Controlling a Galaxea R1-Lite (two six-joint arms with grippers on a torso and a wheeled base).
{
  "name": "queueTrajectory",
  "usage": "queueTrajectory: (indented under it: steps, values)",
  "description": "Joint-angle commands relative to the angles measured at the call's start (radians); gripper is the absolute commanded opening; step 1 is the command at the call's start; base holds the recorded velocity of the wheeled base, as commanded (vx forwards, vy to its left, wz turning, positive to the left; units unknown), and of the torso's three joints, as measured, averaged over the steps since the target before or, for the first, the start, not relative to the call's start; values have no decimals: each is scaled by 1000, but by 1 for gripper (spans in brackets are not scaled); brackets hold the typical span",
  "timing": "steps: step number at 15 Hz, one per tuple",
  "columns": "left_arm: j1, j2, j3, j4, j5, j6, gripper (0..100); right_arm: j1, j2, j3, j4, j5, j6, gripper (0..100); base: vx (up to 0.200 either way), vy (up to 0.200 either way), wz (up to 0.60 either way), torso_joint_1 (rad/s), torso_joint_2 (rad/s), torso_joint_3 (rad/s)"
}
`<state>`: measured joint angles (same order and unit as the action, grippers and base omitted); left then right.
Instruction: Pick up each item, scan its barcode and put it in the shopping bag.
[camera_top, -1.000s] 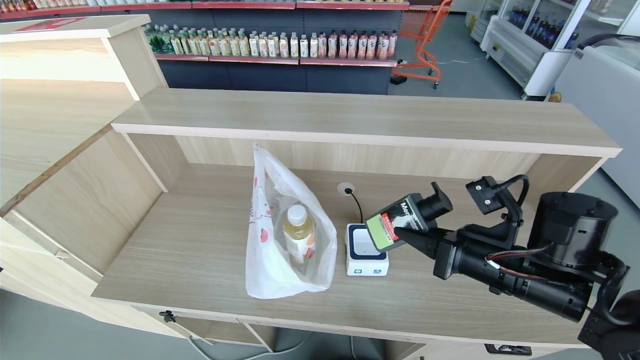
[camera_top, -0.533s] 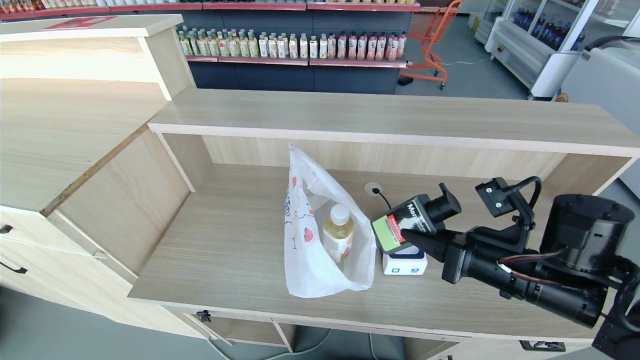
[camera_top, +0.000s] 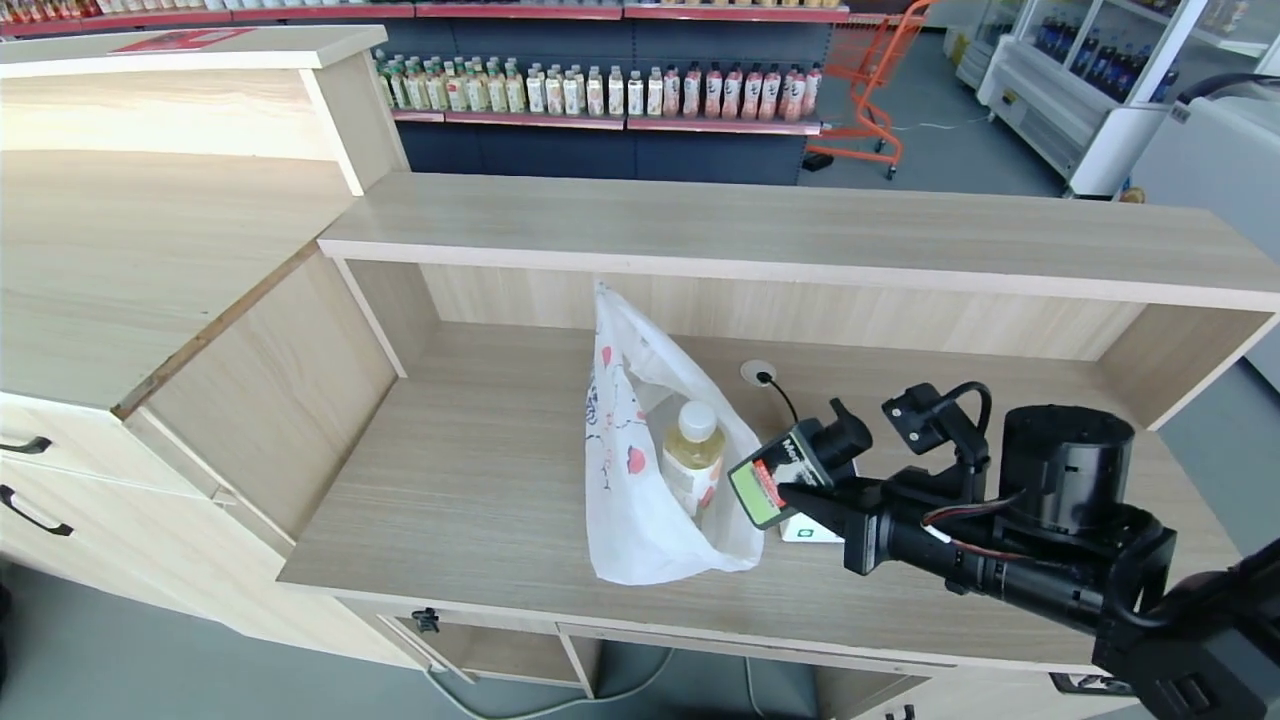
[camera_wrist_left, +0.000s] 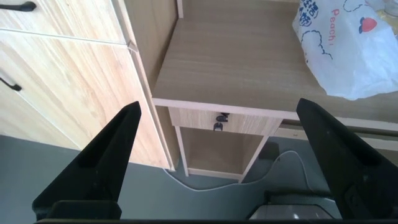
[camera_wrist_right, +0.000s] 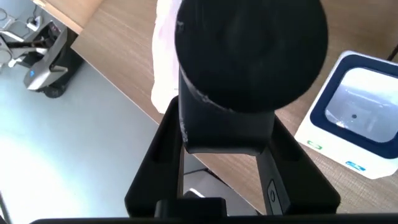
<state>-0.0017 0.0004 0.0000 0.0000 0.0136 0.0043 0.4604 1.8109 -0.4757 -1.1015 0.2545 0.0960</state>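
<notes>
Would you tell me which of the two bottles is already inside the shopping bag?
The white-capped yellow bottle; the dark bottle is held sideways in the right gripper beside the shopping bag.

Bright, even light is coming from overhead, laying a soft shadow under the counter shelf (camera_top: 760, 230). Straight edges are bowing at the head view's nine and three o'clock. The dark bottle (camera_wrist_right: 249, 56), pressed close to the right wrist lens, is seemingly blurring.
</notes>
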Motion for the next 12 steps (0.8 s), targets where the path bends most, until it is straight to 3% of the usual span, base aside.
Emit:
queueTrajectory:
  steps: [1,4,8,12]
  values:
    - [0,0,0,0,0,0,100,1,97,-38,-1,0,-24,0,0,0,0,0,0,0]
    - [0,0,0,0,0,0,100,0,220,-87,-38,2,-131,0,0,0,0,0,0,0]
    - [0,0,0,0,0,0,100,50,467,-213,-259,0,-153,0,0,0,0,0,0,0]
    - [0,0,0,0,0,0,100,96,562,-339,-264,-1,-171,0,0,0,0,0,0,0]
